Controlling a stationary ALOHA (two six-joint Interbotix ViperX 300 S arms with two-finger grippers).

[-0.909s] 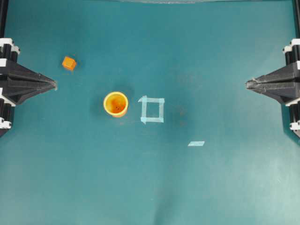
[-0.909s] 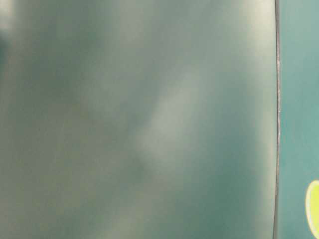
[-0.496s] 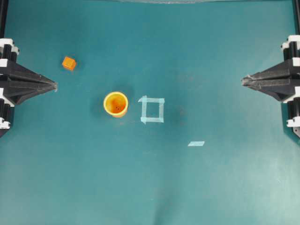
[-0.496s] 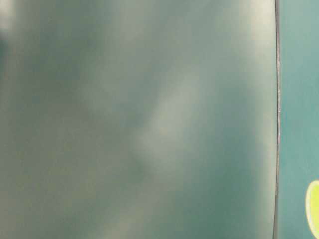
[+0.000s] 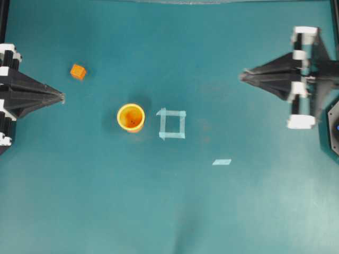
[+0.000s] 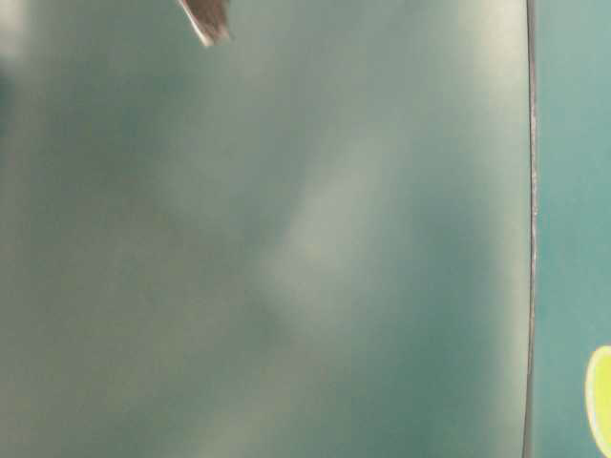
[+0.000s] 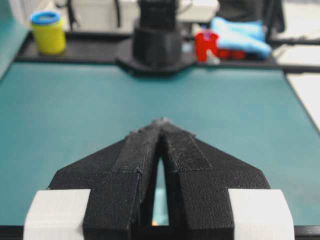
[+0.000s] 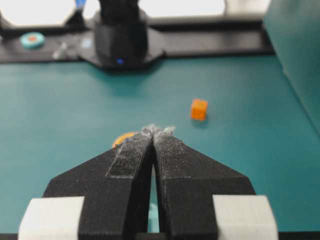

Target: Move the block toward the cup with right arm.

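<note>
The small orange block [image 5: 78, 71] lies on the teal mat at the far left, also seen far ahead in the right wrist view [image 8: 199, 109]. The yellow-orange cup [image 5: 131, 117] stands upright left of centre; only a sliver of the cup [image 8: 123, 137] shows past the fingertips in the right wrist view. My right gripper [image 5: 243, 76] is shut and holds nothing, pointing left from the right side, well apart from both. My left gripper [image 5: 62, 97] rests shut and empty at the left edge, just below the block.
A pale tape square [image 5: 172, 124] lies right of the cup, and a short tape strip [image 5: 222, 162] lies further right. The table-level view is mostly blurred teal with a yellow-green edge [image 6: 601, 401] at its lower right and the right gripper's tip [image 6: 204, 19] at the top.
My right arm has come out from the right edge toward the middle and slightly up in the overhead view. Its tip now shows in the table-level view. Left arm, block and cup are unmoved.
</note>
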